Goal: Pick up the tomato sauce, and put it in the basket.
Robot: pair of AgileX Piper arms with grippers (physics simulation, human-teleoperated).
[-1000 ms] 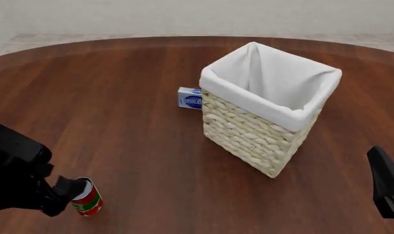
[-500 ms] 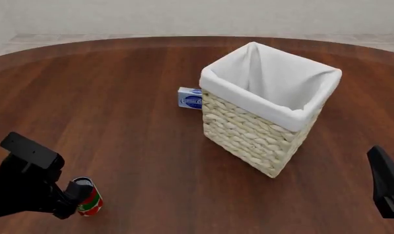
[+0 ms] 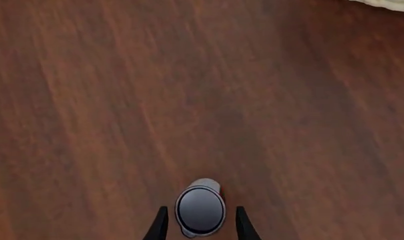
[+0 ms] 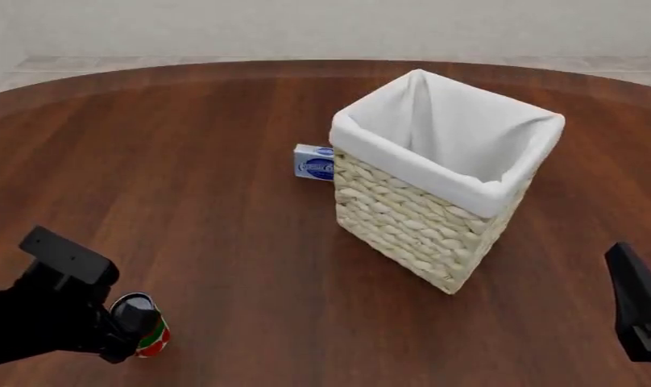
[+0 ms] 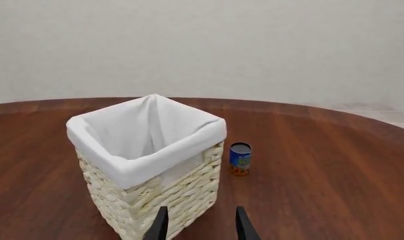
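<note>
The tomato sauce [image 4: 149, 336] is a small can with a red and green label, standing upright near the table's front left. My left gripper [image 4: 130, 319] is over it, and the arm hides most of the can. In the left wrist view the can's silver-grey top [image 3: 200, 209] sits between the two dark fingers [image 3: 160, 226], which stand apart with a thin gap on each side, so the left gripper [image 3: 200, 212] is open. The basket [image 4: 412, 218] stands right of centre. My right gripper [image 5: 200, 215] is open with nothing in it and faces the basket [image 5: 122, 200].
A small blue-and-white box [image 4: 313, 162] lies against the basket's left side. The right wrist view shows a small blue can-shaped item [image 5: 240, 158] on the table beside the basket. My right arm [image 4: 640, 316] hangs at the front right edge.
The left arm has swung in over the tomato sauce, and its fingers now straddle the can, hiding more of the label. The can, the basket and the right arm have not moved.
</note>
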